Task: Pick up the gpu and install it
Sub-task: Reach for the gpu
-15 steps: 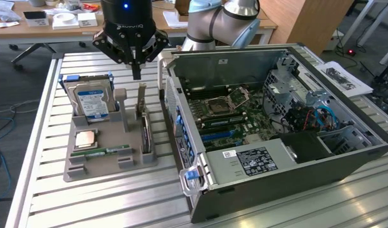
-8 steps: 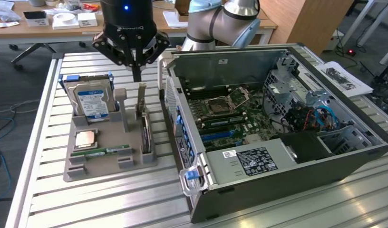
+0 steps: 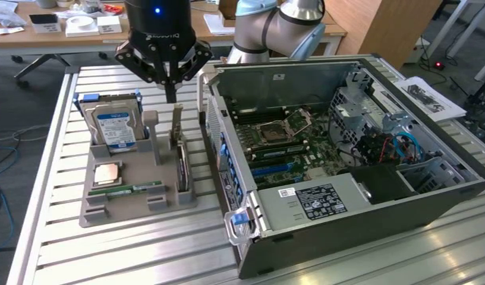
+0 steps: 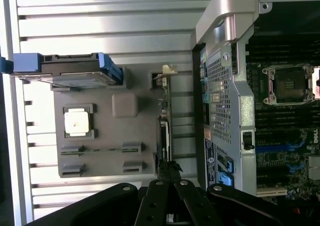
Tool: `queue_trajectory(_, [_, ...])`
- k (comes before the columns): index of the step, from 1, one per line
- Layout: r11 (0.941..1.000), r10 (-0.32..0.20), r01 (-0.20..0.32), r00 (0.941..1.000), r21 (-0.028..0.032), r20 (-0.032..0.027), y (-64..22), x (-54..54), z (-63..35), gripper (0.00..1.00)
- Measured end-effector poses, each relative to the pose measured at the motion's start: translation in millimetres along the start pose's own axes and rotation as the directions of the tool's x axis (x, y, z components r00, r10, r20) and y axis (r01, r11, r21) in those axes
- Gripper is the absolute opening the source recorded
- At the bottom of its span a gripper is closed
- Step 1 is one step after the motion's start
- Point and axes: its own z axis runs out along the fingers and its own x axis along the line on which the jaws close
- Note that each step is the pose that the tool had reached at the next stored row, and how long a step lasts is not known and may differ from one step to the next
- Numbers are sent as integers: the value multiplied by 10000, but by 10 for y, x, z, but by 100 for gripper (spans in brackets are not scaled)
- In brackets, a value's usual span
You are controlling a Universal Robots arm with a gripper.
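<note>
The gpu [image 3: 181, 160] is a thin dark card standing on its edge in a slot of the grey holder [image 3: 123, 208], its silvery bracket end toward the back. In the wrist view the gpu [image 4: 163, 126] appears edge-on beside the case wall. My gripper [image 3: 170, 95] hangs above the gpu's back end, apart from it, fingers shut with nothing between them. The same black fingers [image 4: 161, 186] meet at a point over the card's edge, where the gripper [image 4: 167, 167] shows shut.
The open computer case [image 3: 401, 196] lies at the exterior view's right, motherboard [image 3: 282, 142] exposed, its wall close beside the holder. The holder also carries a blue-labelled hard drive [image 3: 116, 127], a CPU [image 3: 107, 173] and a green memory stick [image 3: 133, 189]. All rest on a slatted metal table [image 3: 147, 255].
</note>
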Motion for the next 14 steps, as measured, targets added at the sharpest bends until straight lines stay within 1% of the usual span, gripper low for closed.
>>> queue_trajectory(4, [10000,-2,2,10000,0,0,-6,1,0,11])
queue_trajectory(11, [10000,-1,1,10000,-1,0,-66,-3,-3,11])
queue_trajectory(14, [10000,1,-1,10000,0,0,-67,-3,-3,11])
